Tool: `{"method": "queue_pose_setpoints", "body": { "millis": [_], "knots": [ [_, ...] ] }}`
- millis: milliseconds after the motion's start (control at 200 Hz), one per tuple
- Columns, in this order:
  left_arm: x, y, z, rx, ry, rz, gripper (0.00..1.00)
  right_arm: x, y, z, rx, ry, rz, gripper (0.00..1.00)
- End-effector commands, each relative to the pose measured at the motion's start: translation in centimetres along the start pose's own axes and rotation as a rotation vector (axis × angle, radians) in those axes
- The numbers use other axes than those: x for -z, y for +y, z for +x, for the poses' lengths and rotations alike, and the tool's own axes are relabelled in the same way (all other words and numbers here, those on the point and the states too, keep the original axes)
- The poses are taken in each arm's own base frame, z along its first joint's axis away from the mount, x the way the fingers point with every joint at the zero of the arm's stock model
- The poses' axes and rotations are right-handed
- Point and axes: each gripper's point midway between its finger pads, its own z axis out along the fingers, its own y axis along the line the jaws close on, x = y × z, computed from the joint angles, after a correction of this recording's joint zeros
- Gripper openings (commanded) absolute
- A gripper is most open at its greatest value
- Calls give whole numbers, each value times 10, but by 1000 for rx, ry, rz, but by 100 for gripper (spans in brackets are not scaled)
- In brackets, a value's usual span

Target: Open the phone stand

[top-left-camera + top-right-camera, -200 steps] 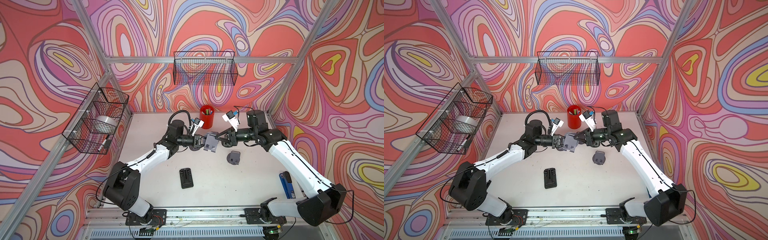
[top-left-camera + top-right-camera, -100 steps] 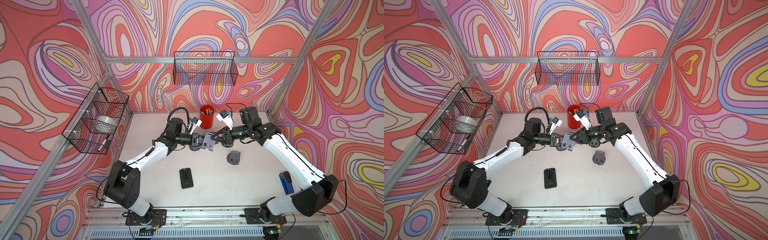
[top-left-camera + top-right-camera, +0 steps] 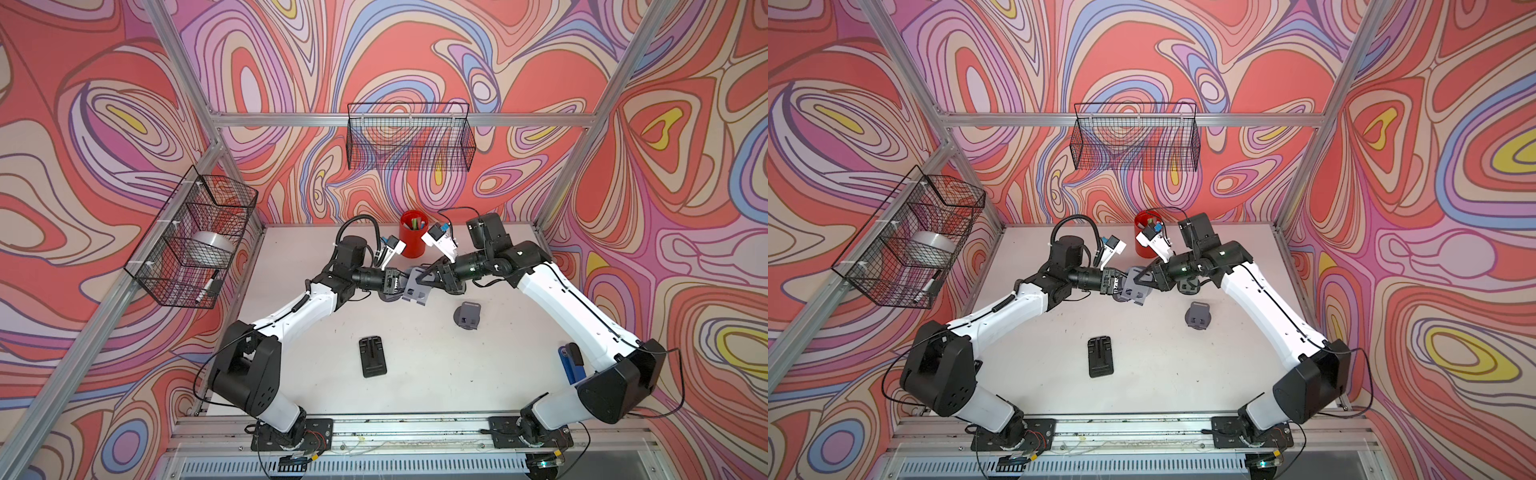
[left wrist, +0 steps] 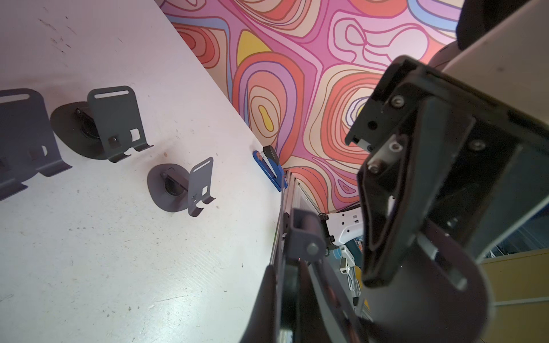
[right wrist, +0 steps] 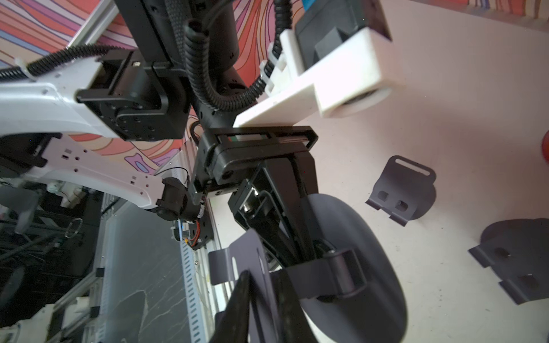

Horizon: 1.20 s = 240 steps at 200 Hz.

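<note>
- You are looking at the grey phone stand [image 3: 417, 289] hanging in the air above the table [image 3: 436, 386], between the two arms and not far from the red cup [image 3: 412, 239].
- The left gripper [image 3: 403, 284] is clamping the stand at the hinge by its round base, with the jaws drawn tight.
- The right gripper [image 3: 423, 277] is pinching the flat plate from the opposite side, its fingers [image 5: 242, 303] sitting on either face.
- A second stand [image 3: 468, 316] is standing unfolded on the table nearby, and a black flat object [image 3: 372, 356] is lying nearer the front.

Cup [image 3: 412, 241] behind stand [image 3: 417, 287], second stand [image 3: 468, 316] right (nearer)
</note>
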Motion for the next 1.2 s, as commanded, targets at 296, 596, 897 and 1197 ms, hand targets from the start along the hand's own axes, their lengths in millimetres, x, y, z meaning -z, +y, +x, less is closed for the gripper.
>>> {"method": "queue_pose_setpoints", "body": {
  "millis": [296,596,897,1197],
  "knots": [
    [-1,31,-7,106,-28,-139,0,2,42,5,153,37,-33,0],
    [1,35,-1,129,-12,-154,0,3,43,8,216,78,23,0],
    [1,38,1,137,-15,-155,0,-1,40,6,230,87,39,2],
    [0,34,-8,103,-103,-102,0,1,37,-10,208,9,80,53]
  ]
}}
